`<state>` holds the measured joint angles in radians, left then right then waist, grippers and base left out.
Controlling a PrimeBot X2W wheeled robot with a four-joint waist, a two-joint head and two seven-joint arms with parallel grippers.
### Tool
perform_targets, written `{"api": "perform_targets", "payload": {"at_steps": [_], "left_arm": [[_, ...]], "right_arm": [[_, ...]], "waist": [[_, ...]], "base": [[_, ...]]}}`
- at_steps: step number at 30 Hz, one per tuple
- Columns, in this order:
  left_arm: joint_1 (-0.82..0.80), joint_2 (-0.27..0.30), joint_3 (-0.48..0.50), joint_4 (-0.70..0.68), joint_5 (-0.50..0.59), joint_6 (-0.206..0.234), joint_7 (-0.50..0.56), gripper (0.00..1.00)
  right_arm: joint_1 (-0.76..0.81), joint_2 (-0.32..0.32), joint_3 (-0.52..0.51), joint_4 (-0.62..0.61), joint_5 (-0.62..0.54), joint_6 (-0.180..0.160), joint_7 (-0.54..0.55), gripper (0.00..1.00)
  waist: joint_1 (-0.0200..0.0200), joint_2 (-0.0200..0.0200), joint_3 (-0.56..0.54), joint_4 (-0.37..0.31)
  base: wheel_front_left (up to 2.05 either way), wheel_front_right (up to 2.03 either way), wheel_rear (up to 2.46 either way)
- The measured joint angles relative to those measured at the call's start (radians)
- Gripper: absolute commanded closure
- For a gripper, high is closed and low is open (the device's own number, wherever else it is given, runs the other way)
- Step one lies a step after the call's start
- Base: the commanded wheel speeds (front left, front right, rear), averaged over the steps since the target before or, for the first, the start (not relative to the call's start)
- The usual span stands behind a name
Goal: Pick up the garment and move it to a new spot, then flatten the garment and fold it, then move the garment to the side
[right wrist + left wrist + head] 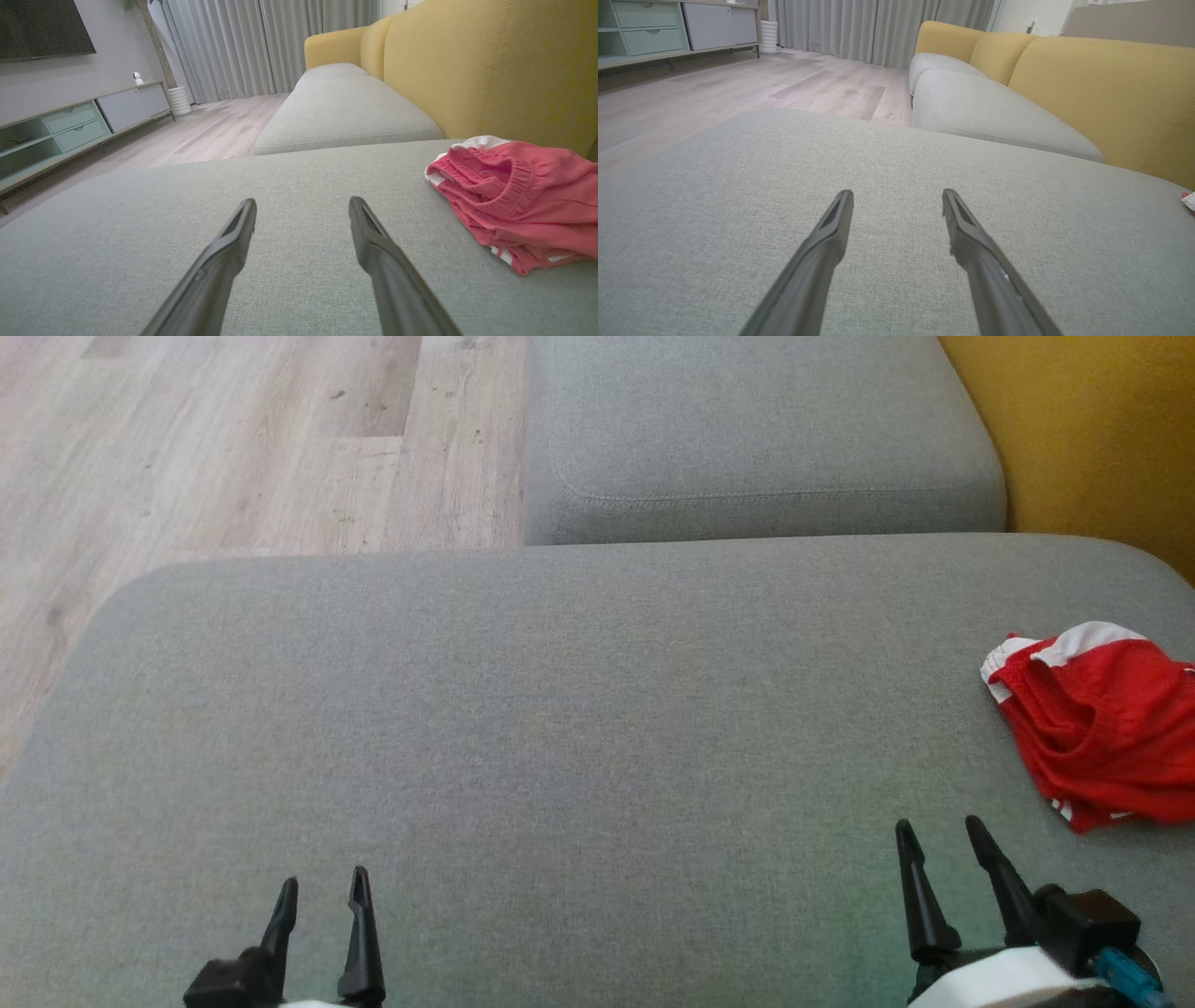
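garment: crumpled red fabric shorts with white trim (1097, 728), lying on the broad grey fabric sofa cushion (560, 709) at its right edge, near the yellow backrest (1092, 429).
right jaws: spread wide, empty, over the cushion; the shorts lie ahead and to their right, not touching.
left jaws: spread wide, empty; well apart from the shorts.

The left hand (324, 879) and right hand (938, 824) each carry two long, tapering black fingers (918, 887) on blocky black bases. Behind the right sits a white wrist shell (1004, 985) with a blue connector (1125, 975).
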<state>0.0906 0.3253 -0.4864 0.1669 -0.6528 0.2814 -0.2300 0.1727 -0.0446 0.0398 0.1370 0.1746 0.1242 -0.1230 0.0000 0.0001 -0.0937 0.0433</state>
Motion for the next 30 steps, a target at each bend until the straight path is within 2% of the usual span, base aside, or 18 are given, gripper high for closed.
{"api": "perform_targets", "payload": {"at_steps": [9, 10, 17, 30], "left_arm": [[0.002, -0.001, -0.004, 0.004, -0.010, 0.000, 0.001, 0.00], [0.002, -0.001, -0.004, 0.004, -0.010, 0.000, 0.001, 1.00], [0.050, -0.032, -0.009, 0.086, -0.019, -0.001, 0.004, 1.00], [0.044, -0.054, 0.040, 0.088, -0.127, -0.045, 0.044, 1.00]], "right_arm": [[0.007, 0.000, 0.014, 0.000, 0.000, 0.000, 0.002, 0.00], [0.007, 0.000, 0.014, 0.000, 0.000, 0.000, 0.002, 1.00], [0.035, 0.000, 0.017, 0.100, 0.012, 0.000, 0.001, 1.00], [0.027, 0.000, 0.013, 0.103, 0.181, 0.000, 0.019, 1.00]], "waist": [[0.0000, 0.0000, -0.005, 0.000], [0.0000, 0.0000, -0.006, 0.000], [0.0001, 0.0000, -0.005, -0.001], [0.0001, 0.0000, 0.007, -0.006]], "base": [[0.00, 0.00, 0.00], [0.00, 0.00, 0.00], [0.00, 0.00, 0.00], [0.00, 0.00, 0.00]]}}
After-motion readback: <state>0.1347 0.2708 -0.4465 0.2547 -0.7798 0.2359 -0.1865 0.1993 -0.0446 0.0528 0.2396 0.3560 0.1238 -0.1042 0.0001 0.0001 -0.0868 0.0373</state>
